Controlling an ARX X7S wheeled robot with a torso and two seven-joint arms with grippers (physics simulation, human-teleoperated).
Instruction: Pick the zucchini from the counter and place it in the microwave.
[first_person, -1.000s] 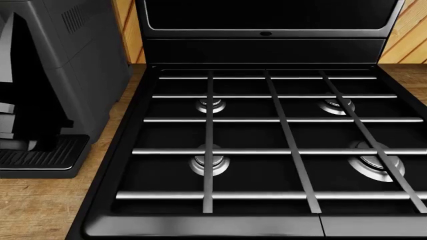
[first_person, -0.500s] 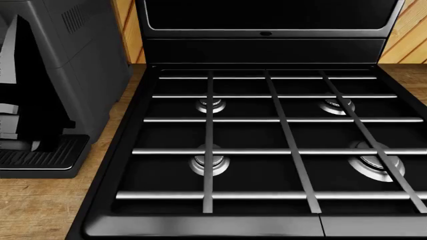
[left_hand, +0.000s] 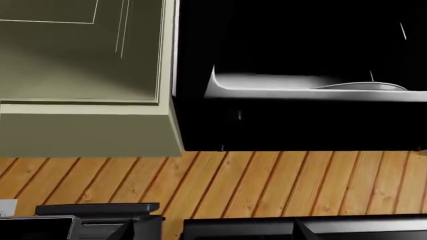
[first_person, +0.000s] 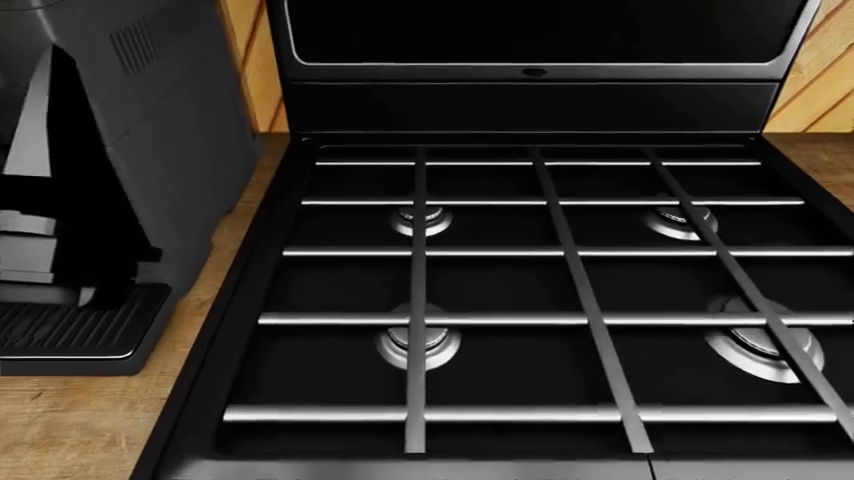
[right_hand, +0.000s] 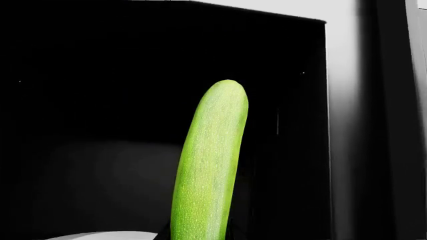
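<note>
In the right wrist view the zucchini (right_hand: 210, 165), glossy bright green, rises from the lower edge where my right gripper holds its hidden end. Its rounded tip points into the dark open cavity of the microwave (right_hand: 100, 75). A white plate (right_hand: 100, 235) lies on the cavity floor beside it. The left wrist view has the same black microwave (left_hand: 300, 50) from farther off, mounted high beside a cream cabinet, with the plate (left_hand: 360, 86) inside. The wooden counter (first_person: 67, 420) shows in the head view. Both grippers' fingers show in part at the lower edges of the wrist views.
A black gas stove (first_person: 534, 300) with grey grates fills the head view. Behind it stands a glossy black panel (first_person: 534, 40) with a grey rim and oval badge. A dark grey coffee machine (first_person: 120, 150) stands left of the stove. Wood planking (left_hand: 267, 180) covers the wall under the cream cabinet (left_hand: 80, 60).
The head view has shifted slightly: the stove, the badge and the coffee machine sit a little lower in the picture than before.
</note>
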